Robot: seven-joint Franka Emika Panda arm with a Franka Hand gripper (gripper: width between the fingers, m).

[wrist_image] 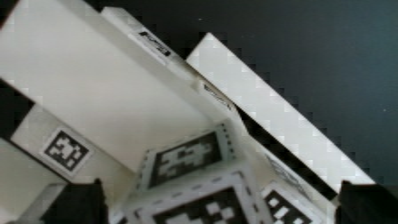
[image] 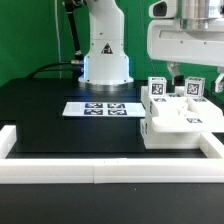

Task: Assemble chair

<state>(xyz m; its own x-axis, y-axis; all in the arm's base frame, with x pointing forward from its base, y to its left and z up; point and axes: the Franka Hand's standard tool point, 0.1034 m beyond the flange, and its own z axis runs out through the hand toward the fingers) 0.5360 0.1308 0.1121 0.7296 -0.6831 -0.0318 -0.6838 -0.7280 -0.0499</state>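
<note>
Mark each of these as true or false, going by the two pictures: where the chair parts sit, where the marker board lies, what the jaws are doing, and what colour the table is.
1. The chair parts are clustered at the exterior view's right. True.
2. The marker board is stacked on top of the chair parts. False: it lies flat on the black table, apart from them, toward the exterior view's left.
3. The gripper has its jaws open and holds nothing. True: it hangs above the parts.
4. The table is white. False: it is black, edged by a white border rail.
5. The parts carry black-and-white square tags. True.
</note>
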